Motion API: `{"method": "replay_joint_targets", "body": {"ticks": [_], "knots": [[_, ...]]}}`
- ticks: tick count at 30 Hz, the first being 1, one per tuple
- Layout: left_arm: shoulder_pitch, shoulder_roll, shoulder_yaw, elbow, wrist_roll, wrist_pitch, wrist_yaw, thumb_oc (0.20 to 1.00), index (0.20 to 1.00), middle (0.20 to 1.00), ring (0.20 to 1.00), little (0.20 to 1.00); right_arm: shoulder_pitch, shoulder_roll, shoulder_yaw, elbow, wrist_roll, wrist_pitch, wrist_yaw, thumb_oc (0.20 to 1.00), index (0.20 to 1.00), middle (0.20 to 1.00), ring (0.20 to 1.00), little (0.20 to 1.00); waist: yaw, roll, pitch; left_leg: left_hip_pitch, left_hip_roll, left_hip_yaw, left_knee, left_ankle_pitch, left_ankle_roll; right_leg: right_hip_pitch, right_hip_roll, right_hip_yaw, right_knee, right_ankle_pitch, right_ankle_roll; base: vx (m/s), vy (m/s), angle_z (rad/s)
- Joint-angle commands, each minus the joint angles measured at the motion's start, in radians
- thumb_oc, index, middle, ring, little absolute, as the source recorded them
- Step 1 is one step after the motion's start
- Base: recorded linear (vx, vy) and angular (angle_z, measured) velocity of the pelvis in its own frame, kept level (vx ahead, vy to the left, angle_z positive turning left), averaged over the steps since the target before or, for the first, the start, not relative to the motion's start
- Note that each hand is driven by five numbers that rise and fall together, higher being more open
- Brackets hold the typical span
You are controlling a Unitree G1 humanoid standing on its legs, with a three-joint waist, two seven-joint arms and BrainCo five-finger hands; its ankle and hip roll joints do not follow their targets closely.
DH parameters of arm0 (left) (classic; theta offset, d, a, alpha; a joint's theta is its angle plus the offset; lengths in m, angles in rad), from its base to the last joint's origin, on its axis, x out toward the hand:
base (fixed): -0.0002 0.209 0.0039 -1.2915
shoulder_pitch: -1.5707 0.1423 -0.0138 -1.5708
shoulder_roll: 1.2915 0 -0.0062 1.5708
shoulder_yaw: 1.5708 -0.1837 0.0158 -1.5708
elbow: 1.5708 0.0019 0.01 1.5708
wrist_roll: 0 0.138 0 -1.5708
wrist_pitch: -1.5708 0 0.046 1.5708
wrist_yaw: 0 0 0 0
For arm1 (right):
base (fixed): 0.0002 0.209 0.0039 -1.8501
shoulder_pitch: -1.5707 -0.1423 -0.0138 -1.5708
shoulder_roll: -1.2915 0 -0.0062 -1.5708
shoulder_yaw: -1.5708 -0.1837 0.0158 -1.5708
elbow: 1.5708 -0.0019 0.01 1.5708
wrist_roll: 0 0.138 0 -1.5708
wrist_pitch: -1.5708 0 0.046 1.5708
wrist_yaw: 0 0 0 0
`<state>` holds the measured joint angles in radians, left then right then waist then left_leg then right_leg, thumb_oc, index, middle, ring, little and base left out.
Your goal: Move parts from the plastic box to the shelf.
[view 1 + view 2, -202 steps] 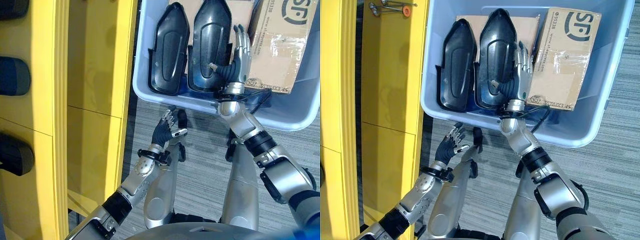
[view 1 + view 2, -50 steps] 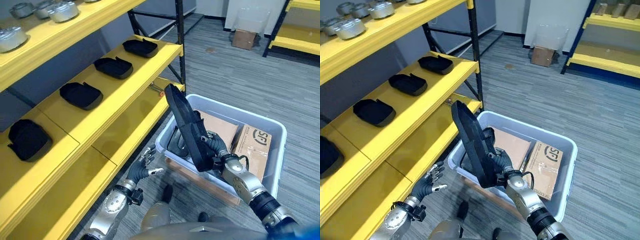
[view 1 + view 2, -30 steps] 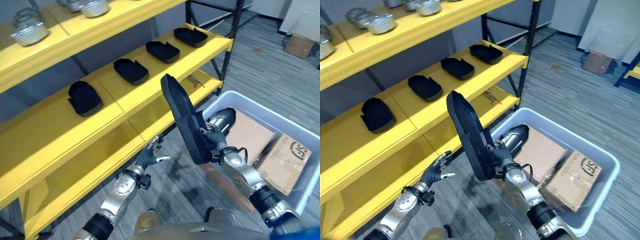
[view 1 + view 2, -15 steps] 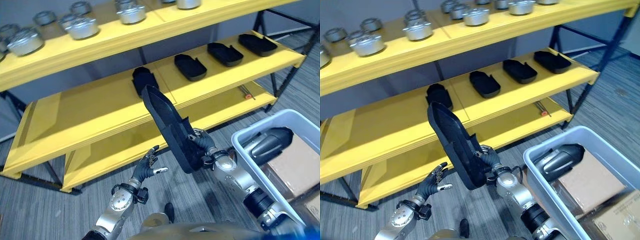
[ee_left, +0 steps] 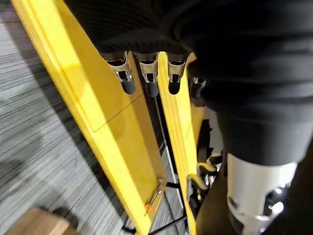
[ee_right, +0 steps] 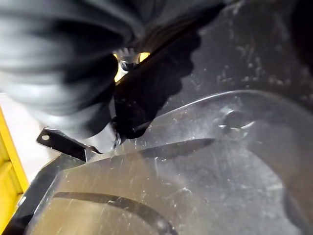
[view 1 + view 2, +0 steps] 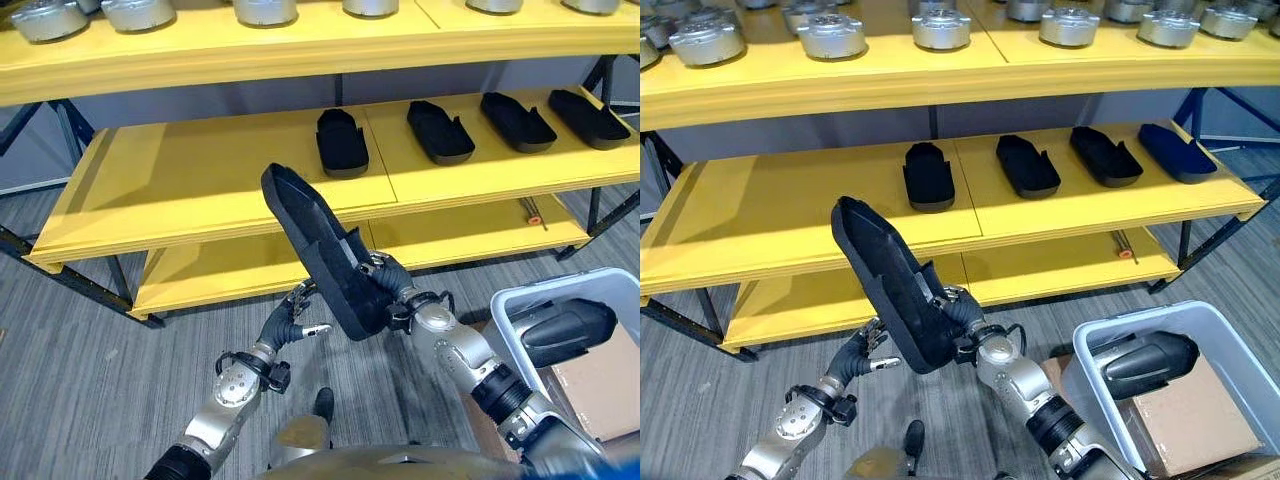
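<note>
The view has swung from the plastic box (image 7: 1160, 400) round to the shelf (image 7: 790, 215), so the robot now faces the yellow racking square on instead of at an angle. The right robot hand (image 7: 385, 290) is clenched round the lower end of a long black part (image 7: 320, 250), just as it was a moment ago, holding it tilted up in the air in front of the shelf, well clear of the box. The part is out of the box but not yet set down.

The middle shelf already carries four similar black parts (image 7: 928, 175) in a row toward its right half; the wide stretch to their left is bare, which looks like the likely place for this one. One more black part (image 7: 1145, 365) lies in the box at lower right, on top of cardboard.

The left robot hand (image 7: 290, 320) hangs low beside the carried part with its fingers relaxed, grasping nothing. The carrying step seems nearly over; placing comes next.
</note>
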<state>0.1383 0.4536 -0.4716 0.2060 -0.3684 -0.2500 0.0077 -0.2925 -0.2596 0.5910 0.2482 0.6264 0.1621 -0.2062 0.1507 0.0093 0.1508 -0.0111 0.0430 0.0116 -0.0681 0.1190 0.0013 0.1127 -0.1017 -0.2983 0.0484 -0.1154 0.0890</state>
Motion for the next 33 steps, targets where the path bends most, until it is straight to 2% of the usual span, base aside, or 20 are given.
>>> {"method": "replay_joint_targets", "body": {"ticks": [1,3,8,13,15,16,18,19,21,22,23,24,25,26,29,30,31,33], "knots": [[-0.039,-0.029,-0.039,-0.005,-0.035,-0.074,-0.058,1.0,1.0,1.0,1.0,1.0,-0.032,-0.009,-0.012,-0.081,0.04,-0.093,0.024,0.2,0.2,0.2,0.2,0.2,-0.047,-0.024,-0.02,0.039,-0.154,-0.046,0.012,-0.079,0.056,-0.043,0.128,0.21,-0.11,0.17,-0.065,0.19,-0.022,0.83],[-0.036,-0.05,-0.032,0.026,-0.032,-0.066,-0.108,1.0,1.0,1.0,1.0,1.0,0.003,-0.004,-0.019,-0.071,0.027,-0.113,0.047,0.2,0.2,0.2,0.2,0.2,-0.063,-0.025,-0.036,0.047,-0.164,-0.081,0.008,-0.085,0.063,-0.036,0.128,0.25,-0.116,0.176,-0.056,0.27,-0.089,1.45],[-0.047,-0.049,-0.042,0.038,-0.021,-0.044,-0.11,1.0,1.0,1.0,1.0,1.0,0.002,0.006,0.009,-0.074,0.024,-0.135,0.053,0.2,0.2,0.2,0.2,0.2,-0.071,-0.023,-0.042,0.048,-0.159,-0.064,0.029,-0.102,0.066,-0.043,0.123,0.243,-0.091,0.156,-0.058,0.17,-0.143,0.23],[-0.093,-0.043,-0.055,0.071,-0.002,-0.004,-0.112,1.0,1.0,1.0,1.0,1.0,-0.023,0.009,0.026,-0.06,0.034,-0.132,0.065,0.2,0.2,0.2,0.2,0.2,-0.096,-0.02,-0.037,0.034,-0.155,0.008,0.143,-0.151,0.056,-0.047,0.118,0.226,-0.037,0.127,-0.071,0.11,-0.12,0.01],[-0.126,-0.04,-0.061,0.083,-0.019,0.003,-0.127,1.0,1.0,1.0,1.0,1.0,-0.035,0.006,0.024,-0.051,0.028,-0.139,0.062,0.2,0.2,0.2,0.2,0.2,-0.108,-0.021,-0.019,0.006,-0.151,0.069,0.251,-0.189,0.048,-0.056,0.103,0.197,-0.003,0.118,-0.079,0.0,-0.089,0.16],[-0.147,-0.038,-0.062,0.087,-0.02,0.008,-0.131,1.0,1.0,1.0,1.0,1.0,-0.04,0.005,0.018,-0.045,0.024,-0.145,0.053,0.2,0.2,0.2,0.2,0.2,-0.117,-0.022,-0.006,-0.016,-0.137,0.11,0.325,-0.184,0.036,-0.056,0.094,0.176,0.013,0.112,-0.088,-0.03,-0.1,0.28],[-0.183,-0.044,-0.065,0.109,-0.016,0.006,-0.155,1.0,1.0,1.0,1.0,1.0,-0.053,0.011,0.003,-0.022,0.019,-0.162,0.042,0.2,0.2,0.2,0.2,0.2,-0.131,-0.027,0.016,-0.072,-0.08,0.169,0.451,-0.136,0.009,-0.058,0.082,0.145,0.048,0.101,-0.102,-0.03,-0.093,0.64],[-0.204,-0.056,-0.063,0.128,-0.022,0.015,-0.169,1.0,1.0,1.0,1.0,1.0,-0.072,0.021,-0.008,-0.006,0.017,-0.157,0.036,0.2,0.2,0.2,0.2,0.2,-0.145,-0.027,0.024,-0.067,-0.024,0.209,0.45,-0.122,0.0,-0.056,0.078,0.127,0.066,0.088,-0.106,0.04,-0.005,0.8],[-0.218,-0.074,-0.067,0.151,-0.013,0.015,-0.164,1.0,1.0,1.0,1.0,1.0,-0.094,0.03,-0.015,0.006,0.013,-0.135,0.035,0.2,0.2,0.2,0.2,0.2,-0.156,-0.02,0.022,-0.033,0.015,0.212,0.383,-0.094,-0.009,-0.052,0.075,0.116,0.076,0.077,-0.111,0.07,0.068,0.43],[-0.219,-0.075,-0.068,0.153,-0.011,0.015,-0.163,1.0,1.0,1.0,1.0,1.0,-0.096,0.03,-0.016,0.007,0.013,-0.133,0.035,0.2,0.2,0.2,0.2,0.2,-0.157,-0.02,0.022,-0.03,0.017,0.212,0.376,-0.091,-0.01,-0.051,0.075,0.116,0.076,0.076,-0.111,0.06,0.075,0.16],[-0.219,-0.076,-0.068,0.156,-0.012,0.014,-0.161,1.0,1.0,1.0,1.0,1.0,-0.098,0.028,-0.015,0.008,0.015,-0.129,0.038,0.2,0.2,0.2,0.2,0.2,-0.157,-0.018,0.02,-0.026,0.026,0.2,0.356,-0.076,-0.015,-0.05,0.075,0.119,0.076,0.074,-0.112,0.09,0.142,0.19],[-0.214,-0.08,-0.063,0.154,-0.019,0.021,-0.151,1.0,1.0,1.0,1.0,1.0,-0.103,0.02,-0.012,0.005,0.024,-0.116,0.046,0.2,0.2,0.2,0.2,0.2,-0.155,-0.013,0.017,-0.02,0.053,0.152,0.291,-0.028,-0.033,-0.041,0.073,0.132,0.072,0.067,-0.114,0.1,0.16,0.2],[-0.212,-0.08,-0.061,0.154,-0.021,0.022,-0.149,1.0,1.0,1.0,1.0,1.0,-0.103,0.017,-0.011,0.005,0.024,-0.114,0.05,0.2,0.2,0.2,0.2,0.2,-0.154,-0.012,0.017,-0.017,0.058,0.139,0.275,-0.02,-0.036,-0.039,0.071,0.135,0.072,0.064,-0.114,0.16,0.307,0.1],[-0.2,-0.079,-0.046,0.148,-0.038,0.028,-0.135,1.0,1.0,1.0,1.0,1.0,-0.104,0.013,-0.002,0.005,0.019,-0.104,0.069,0.2,0.2,0.2,0.2,0.2,-0.148,-0.01,0.014,-0.016,0.102,0.073,0.203,0.038,-0.058,-0.032,0.058,0.15,0.078,0.05,-0.113,0.11,0.244,-0.02],[-0.184,-0.072,-0.029,0.136,-0.054,0.028,-0.138,1.0,1.0,1.0,1.0,1.0,-0.115,0.011,0.015,-0.001,0.024,-0.093,0.07,0.2,0.2,0.2,0.2,0.2,-0.142,-0.016,0.018,-0.044,0.163,0.028,0.186,0.122,-0.072,-0.032,0.034,0.158,0.103,0.032,-0.118,0.08,0.255,-0.5],[-0.182,-0.07,-0.026,0.134,-0.054,0.028,-0.141,1.0,1.0,1.0,1.0,1.0,-0.118,0.011,0.016,0.0,0.022,-0.092,0.072,0.2,0.2,0.2,0.2,0.2,-0.142,-0.018,0.02,-0.049,0.171,0.025,0.189,0.129,-0.072,-0.033,0.029,0.157,0.111,0.027,-0.12,0.05,0.39,-0.91],[-0.182,-0.067,-0.02,0.134,-0.069,0.018,-0.15,1.0,1.0,1.0,1.0,1.0,-0.133,0.004,0.021,0.0,0.032,-0.075,0.086,0.2,0.2,0.2,0.2,0.2,-0.147,-0.011,0.024,-0.056,0.205,0.024,0.201,0.147,-0.074,-0.054,0.009,0.147,0.166,-0.001,-0.125,0.04,0.44,-0.72],[-0.187,-0.064,-0.024,0.134,-0.081,0.014,-0.145,1.0,1.0,1.0,1.0,1.0,-0.122,-0.014,0.019,-0.013,0.039,-0.055,0.103,0.2,0.2,0.2,0.2,0.2,-0.165,0.015,0.025,-0.027,0.223,0.05,0.19,0.123,-0.079,-0.079,-0.007,0.131,0.238,-0.036,-0.127,0.04,0.521,-0.45]]}}
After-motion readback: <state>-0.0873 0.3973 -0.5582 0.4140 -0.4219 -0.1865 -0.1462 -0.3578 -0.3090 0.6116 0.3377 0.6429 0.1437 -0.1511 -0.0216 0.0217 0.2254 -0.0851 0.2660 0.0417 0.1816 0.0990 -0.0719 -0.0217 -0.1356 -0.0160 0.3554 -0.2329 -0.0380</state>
